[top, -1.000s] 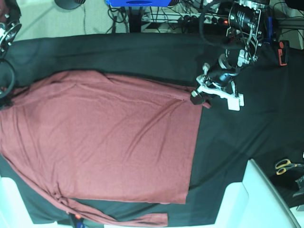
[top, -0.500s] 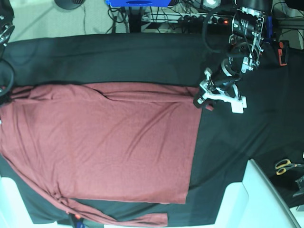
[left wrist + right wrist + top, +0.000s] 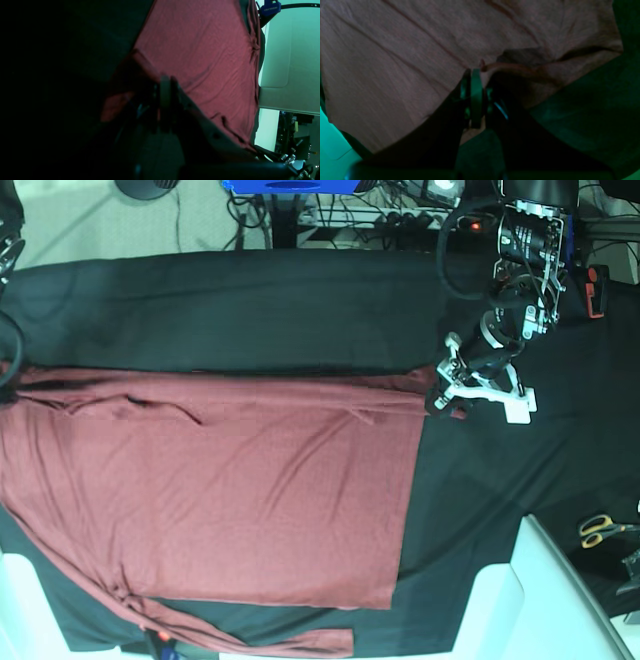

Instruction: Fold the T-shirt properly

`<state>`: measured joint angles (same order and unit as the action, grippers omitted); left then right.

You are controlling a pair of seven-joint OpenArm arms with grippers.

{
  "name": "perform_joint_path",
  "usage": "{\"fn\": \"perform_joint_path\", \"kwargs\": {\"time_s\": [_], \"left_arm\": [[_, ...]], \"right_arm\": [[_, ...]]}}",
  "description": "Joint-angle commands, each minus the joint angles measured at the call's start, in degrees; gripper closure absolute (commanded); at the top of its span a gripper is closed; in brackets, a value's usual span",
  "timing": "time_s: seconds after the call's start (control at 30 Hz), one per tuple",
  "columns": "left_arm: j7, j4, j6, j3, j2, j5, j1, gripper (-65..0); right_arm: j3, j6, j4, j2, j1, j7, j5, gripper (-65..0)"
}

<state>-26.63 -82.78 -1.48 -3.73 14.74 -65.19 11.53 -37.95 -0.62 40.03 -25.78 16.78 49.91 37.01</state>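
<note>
The brick-red T-shirt (image 3: pixel 220 490) lies spread flat on the black cloth sheet (image 3: pixel 300 310), with its far edge pulled into a nearly straight line. My left gripper (image 3: pixel 443 399) is shut on the shirt's far right corner. In the left wrist view, that gripper (image 3: pixel 165 86) pinches red fabric (image 3: pixel 200 50) between closed fingers. In the right wrist view, my right gripper (image 3: pixel 476 75) is shut on a bunched edge of the shirt (image 3: pixel 395 50). In the base view it is cut off at the left border. One sleeve (image 3: pixel 250 638) trails along the near edge.
Yellow-handled scissors (image 3: pixel 603 529) lie at the right on the black sheet. A white panel (image 3: pixel 540 590) juts in at the near right corner. Cables and a power strip (image 3: pixel 400 215) run behind the table's far edge.
The left gripper has pulled the shirt's far right corner rightward and toward the near side. The far edge has dropped nearer on the left too and drawn straight and taut.
</note>
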Motion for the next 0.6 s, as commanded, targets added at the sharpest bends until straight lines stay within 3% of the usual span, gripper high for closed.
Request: {"fn": "perform_joint_path", "kwargs": {"time_s": [0.0,0.57], "left_arm": [[0.65,-0.87,0.73,-0.10,0.42,-0.61,-0.50,0.0],[0.65,0.63,0.73,-0.01,0.42,-0.61,-2.87,0.0]], "right_arm": [[0.02,0.32,0.89,-1.52,1.29,-0.64,0.39,-0.2],[1.52,0.23,0.89,-1.52,2.26,-0.55,0.39,-0.2]]}}
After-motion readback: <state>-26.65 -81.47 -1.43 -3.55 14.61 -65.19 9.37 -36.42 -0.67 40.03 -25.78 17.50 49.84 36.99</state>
